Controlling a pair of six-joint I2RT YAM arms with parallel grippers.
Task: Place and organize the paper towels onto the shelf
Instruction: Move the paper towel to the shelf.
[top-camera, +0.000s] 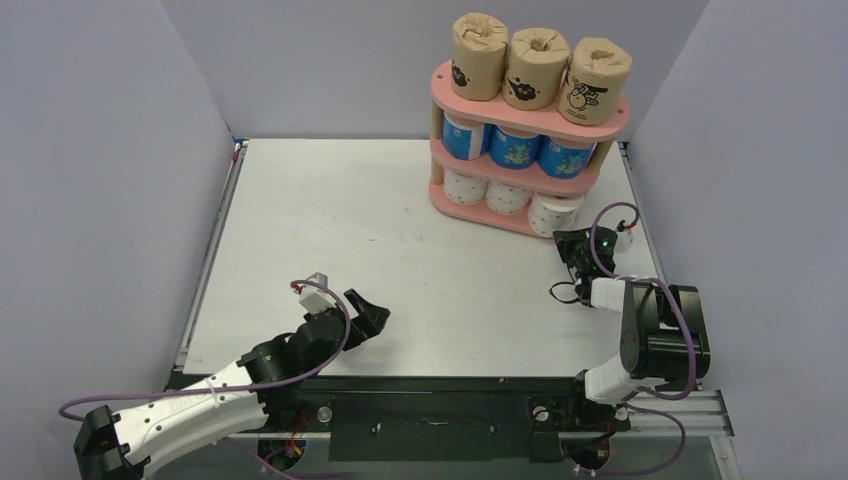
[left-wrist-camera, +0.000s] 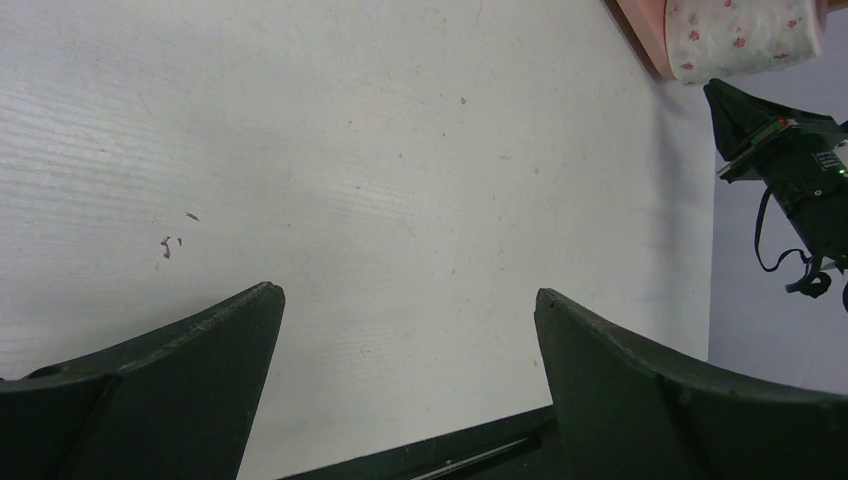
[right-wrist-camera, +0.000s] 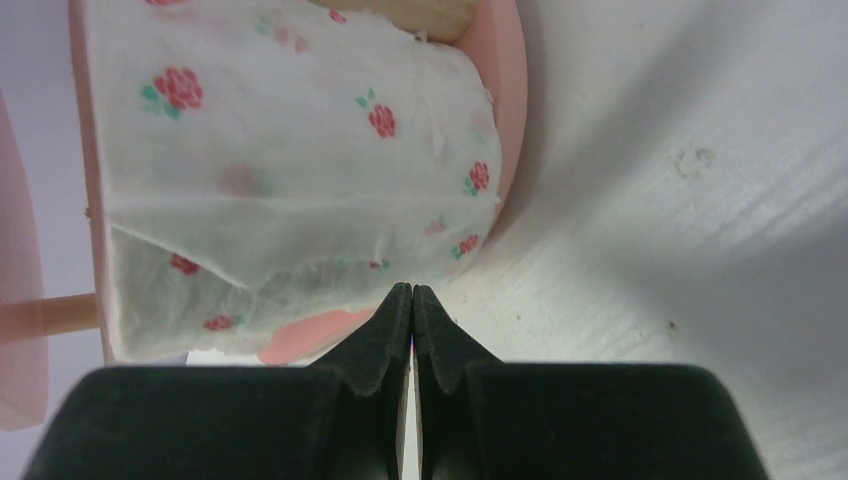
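Note:
The pink shelf (top-camera: 470, 108) stands at the table's back right. Three brown paper towels (top-camera: 537, 68) stand on its top board, three blue ones (top-camera: 515, 148) on the middle board and three white ones (top-camera: 505, 195) on the bottom. My right gripper (top-camera: 565, 243) is shut and empty. Its tips (right-wrist-camera: 412, 290) point at the near edge of the rightmost white roll (right-wrist-camera: 290, 150), which sits at the end of the bottom board (right-wrist-camera: 505, 80). Whether they touch it I cannot tell. My left gripper (top-camera: 372, 312) hangs open and empty over bare table (left-wrist-camera: 407, 292), near the front left.
Grey walls close in the table on the left, back and right. The left wrist view catches the right gripper (left-wrist-camera: 760, 130) beside the rightmost white roll (left-wrist-camera: 745, 35). A wooden shelf post (right-wrist-camera: 50, 312) shows right of that roll.

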